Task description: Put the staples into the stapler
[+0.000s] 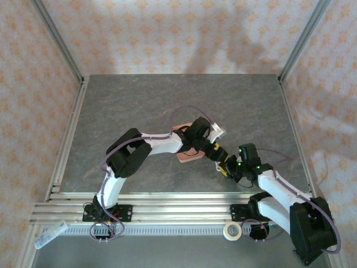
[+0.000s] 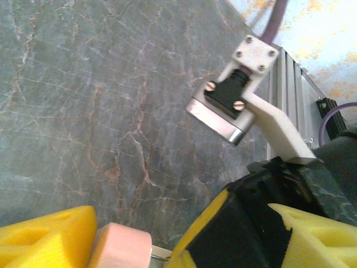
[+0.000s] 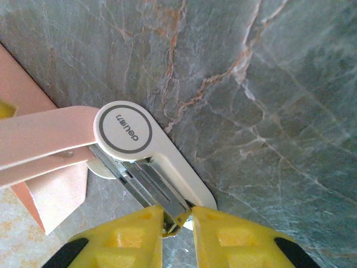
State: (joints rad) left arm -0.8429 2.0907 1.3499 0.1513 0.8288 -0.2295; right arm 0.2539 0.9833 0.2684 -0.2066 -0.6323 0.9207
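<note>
The stapler is spread open in a V. Its pink arm runs off to the left, and its white arm with the metal magazine points toward me. My right gripper is shut on the tip of that magazine, a yellow finger on each side. In the top view it meets my left gripper above the grey table. My left gripper stands wide, with the pink arm's end against one finger and the other finger apart. The staples are hidden.
The right wrist's camera on its white bracket hangs close in front of my left gripper. A tape roll and a clear plastic packet lie on the near rail. Aluminium posts and patterned walls enclose the grey marbled table.
</note>
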